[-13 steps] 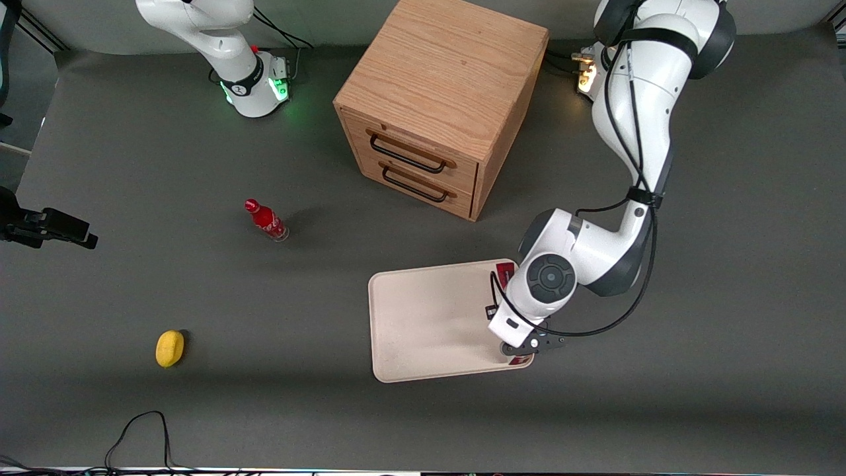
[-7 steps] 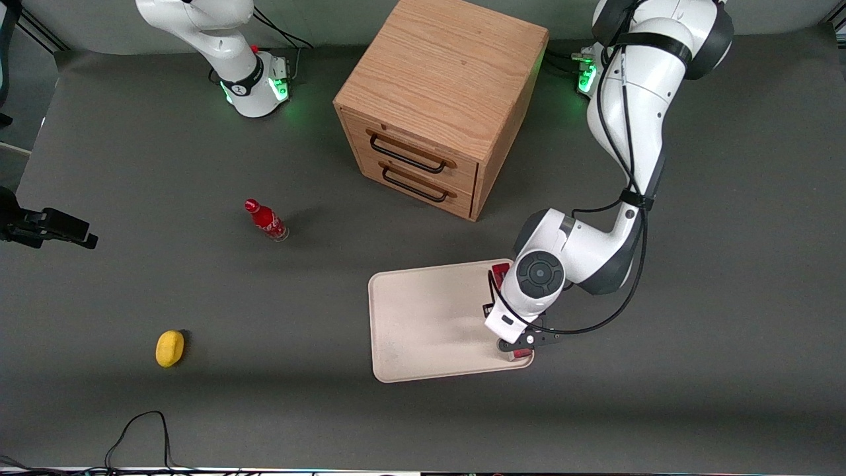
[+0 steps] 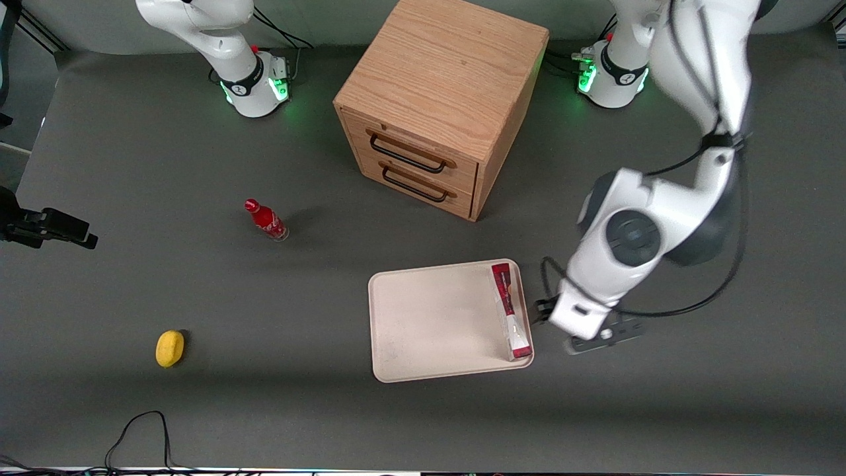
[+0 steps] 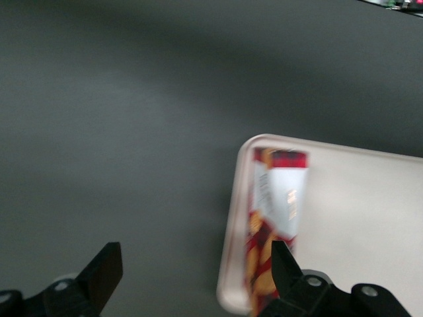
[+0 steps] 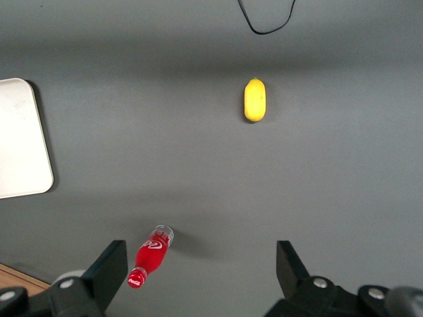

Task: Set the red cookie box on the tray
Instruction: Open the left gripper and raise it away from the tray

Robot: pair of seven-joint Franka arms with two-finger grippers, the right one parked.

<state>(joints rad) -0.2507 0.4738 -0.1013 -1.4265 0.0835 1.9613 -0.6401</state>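
Note:
The red cookie box lies flat in the cream tray, lengthwise along the rim at the working arm's end. The wrist view shows the box with its white printed side just inside the tray's rounded rim. My left gripper hovers over bare table beside the tray, toward the working arm's end, apart from the box. Seen from the wrist, the gripper is open, with grey table, the tray rim and part of the box between its fingers.
A wooden drawer cabinet stands farther from the front camera than the tray. A small red bottle and a yellow fruit sit toward the parked arm's end. A black cable loops near the table's front edge.
The gripper, earlier down over the box on the tray, has let go and moved up and sideways off the tray toward the working arm's end. The box now lies uncovered in the tray.

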